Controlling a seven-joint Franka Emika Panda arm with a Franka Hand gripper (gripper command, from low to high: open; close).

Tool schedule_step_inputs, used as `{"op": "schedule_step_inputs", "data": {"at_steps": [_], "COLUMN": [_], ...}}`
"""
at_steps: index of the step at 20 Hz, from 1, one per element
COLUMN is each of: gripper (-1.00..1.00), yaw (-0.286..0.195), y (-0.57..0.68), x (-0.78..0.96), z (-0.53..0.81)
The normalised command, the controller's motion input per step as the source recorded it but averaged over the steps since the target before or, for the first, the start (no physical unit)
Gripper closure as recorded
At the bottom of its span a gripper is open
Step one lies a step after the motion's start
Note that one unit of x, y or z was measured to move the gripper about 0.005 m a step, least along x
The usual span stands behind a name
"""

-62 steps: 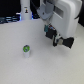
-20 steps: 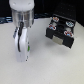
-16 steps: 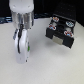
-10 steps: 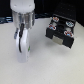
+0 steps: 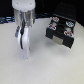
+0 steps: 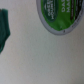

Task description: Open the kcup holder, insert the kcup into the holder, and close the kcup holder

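The kcup point(image 6: 60, 15) fills one corner of the wrist view from very close, its round green top rimmed in white and partly cut off by the frame. In the exterior view it is hidden behind my gripper point(image 5: 23, 47), which is lowered to the white table point(image 5: 45, 67) at the exterior view's left. The white gripper housing points down with a dark cable running along it, and what sits between the fingers is not visible. The black kcup holder point(image 5: 61, 33) stands apart at the exterior view's right, a grey part set back in a notch in its front.
Four pods with reddish, white and blue lids point(image 5: 55, 22) sit on top of the holder. A blurred dark green shape point(image 6: 4, 30) shows at the wrist view's edge. A dark background lies beyond the table's far edge.
Three seconds ago the arm was over the holder and the kcup sat alone on the table. Now the arm stands over the kcup's spot, almost still for the last second.
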Motion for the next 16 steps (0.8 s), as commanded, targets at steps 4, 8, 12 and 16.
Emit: {"op": "schedule_step_inputs", "data": {"at_steps": [4, 8, 12, 16], "gripper": [-1.00, -1.00, -1.00, -1.00], "yaw": [-0.081, -0.043, -0.037, -0.001], "y": [-0.04, -0.02, -0.01, 0.11], "x": [-0.08, -0.08, -0.07, -0.38], "z": [-0.15, -0.08, -0.06, -0.02]}}
